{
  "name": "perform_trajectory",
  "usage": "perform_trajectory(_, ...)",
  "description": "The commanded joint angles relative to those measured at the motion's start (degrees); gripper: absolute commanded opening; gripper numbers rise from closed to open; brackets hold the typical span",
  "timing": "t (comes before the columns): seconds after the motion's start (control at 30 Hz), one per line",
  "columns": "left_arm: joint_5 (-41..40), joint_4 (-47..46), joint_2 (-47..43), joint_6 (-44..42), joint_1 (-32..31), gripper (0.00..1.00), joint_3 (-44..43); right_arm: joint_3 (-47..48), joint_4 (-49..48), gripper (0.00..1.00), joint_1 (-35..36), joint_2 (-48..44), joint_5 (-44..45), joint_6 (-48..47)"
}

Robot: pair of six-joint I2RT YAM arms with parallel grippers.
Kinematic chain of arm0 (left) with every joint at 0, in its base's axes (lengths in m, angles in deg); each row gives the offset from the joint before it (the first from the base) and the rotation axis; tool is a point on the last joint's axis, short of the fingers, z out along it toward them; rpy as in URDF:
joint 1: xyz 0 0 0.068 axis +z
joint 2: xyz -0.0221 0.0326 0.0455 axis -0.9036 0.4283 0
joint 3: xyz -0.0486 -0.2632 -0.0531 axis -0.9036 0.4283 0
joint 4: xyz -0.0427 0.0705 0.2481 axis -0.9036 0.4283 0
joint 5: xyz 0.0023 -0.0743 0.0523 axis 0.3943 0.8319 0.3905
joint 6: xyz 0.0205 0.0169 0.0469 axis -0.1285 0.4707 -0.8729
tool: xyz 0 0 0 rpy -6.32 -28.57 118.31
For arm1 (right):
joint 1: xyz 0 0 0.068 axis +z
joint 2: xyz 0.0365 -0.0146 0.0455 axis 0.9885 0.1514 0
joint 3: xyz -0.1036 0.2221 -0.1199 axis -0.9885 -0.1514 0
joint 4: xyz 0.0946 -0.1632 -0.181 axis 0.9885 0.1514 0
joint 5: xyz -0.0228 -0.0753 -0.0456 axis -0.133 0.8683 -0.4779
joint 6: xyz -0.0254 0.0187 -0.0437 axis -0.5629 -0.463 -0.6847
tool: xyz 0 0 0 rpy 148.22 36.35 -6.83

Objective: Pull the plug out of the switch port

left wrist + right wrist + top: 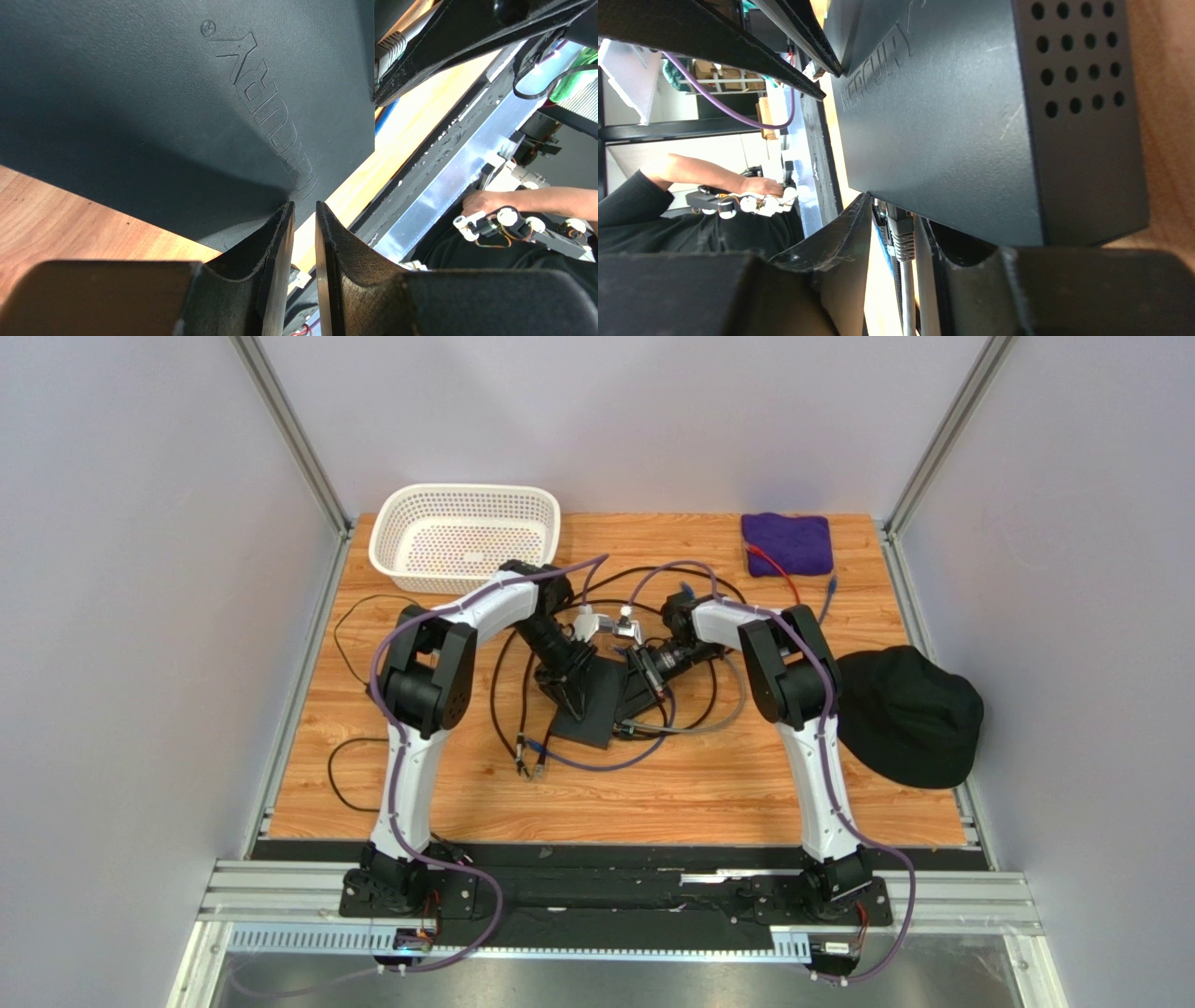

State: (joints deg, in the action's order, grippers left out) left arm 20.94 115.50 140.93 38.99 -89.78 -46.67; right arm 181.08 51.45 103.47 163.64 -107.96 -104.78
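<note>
Two wrist views alone show a person's hand on a small device past the bench's near edge; the top view does not. Bare wood lies between the arm bases and the switch, which lies skewed at mid-bench amid loops of cable.

Left gripper: fingers nearly together with a slit of light between them, tips at a corner of the switch. Whether they pinch it cannot be told. Both wrist views show the embossed lettering on the lid.

Right gripper: fingers close on either side of the plug, which runs into the switch's edge. Whether they press it cannot be told. Only this view shows the vent holes.

Hat lies at the right edge. Basket and purple cloth sit along the far edge, well apart from the switch.
</note>
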Motion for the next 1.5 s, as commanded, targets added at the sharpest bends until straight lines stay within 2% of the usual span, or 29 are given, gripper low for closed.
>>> perform_trajectory(0.0,-9.8,-5.5,3.1,-1.8,-0.3,0.3,1.4,1.6,1.1,0.29,-0.3,1.1,0.3,-3.7)
perform_trajectory(0.23,-9.9,-5.5,3.0,-2.1,-0.4,0.3,1.4,1.7,1.6,0.21,-0.3,1.6,1.3,-3.9)
perform_trajectory(0.3,-10.1,-5.5,3.0,-2.0,-0.5,0.3,1.4,1.7,1.7,0.12,-0.4,1.6,1.7,-4.1)
perform_trajectory(0.33,-10.1,-5.6,3.0,-2.1,-0.5,0.3,1.5,1.8,1.7,0.03,-0.2,1.7,2.8,-3.7)
perform_trajectory(0.37,-10.3,-5.6,3.0,-2.0,-0.6,0.3,1.5,1.8,1.6,0.0,-0.3,2.0,3.2,-3.5)
perform_trajectory(0.57,-10.5,-5.6,2.8,-2.1,-0.7,0.31,1.5,0.3,2.3,0.02,-0.3,2.6,5.3,-4.4)
perform_trajectory(0.6,-10.5,-5.6,2.8,-2.1,-0.8,0.31,1.5,0.3,2.9,0.07,-0.4,2.8,3.9,-5.2)
perform_trajectory(0.63,-10.5,-5.7,2.9,-2.0,-0.8,0.31,1.5,0.3,3.5,0.17,-0.3,2.8,3.5,-5.7)
perform_trajectory(0.7,-10.6,-5.7,2.9,-2.1,-0.9,0.31,1.5,0.6,3.9,0.21,-0.3,3.1,3.5,-5.9)
perform_trajectory(0.77,-10.8,-5.7,2.8,-2.1,-0.9,0.31,1.5,1.2,4.1,0.1,-0.4,3.5,3.7,-5.7)
perform_trajectory(0.87,-10.8,-5.6,2.8,-2.2,-1.0,0.31,1.5,1.5,4.1,0.03,-0.4,4.1,4.2,-4.9)
perform_trajectory(1.13,-11.2,-5.6,2.8,-2.5,-1.1,0.31,1.5,3.5,4.2,0.0,-1.7,6.0,4.2,-2.0)
perform_trajectory(1.47,-11.2,-5.5,2.8,-2.6,-1.2,0.31,1.5,4.0,5.4,0.0,-1.7,5.6,5.3,-3.0)
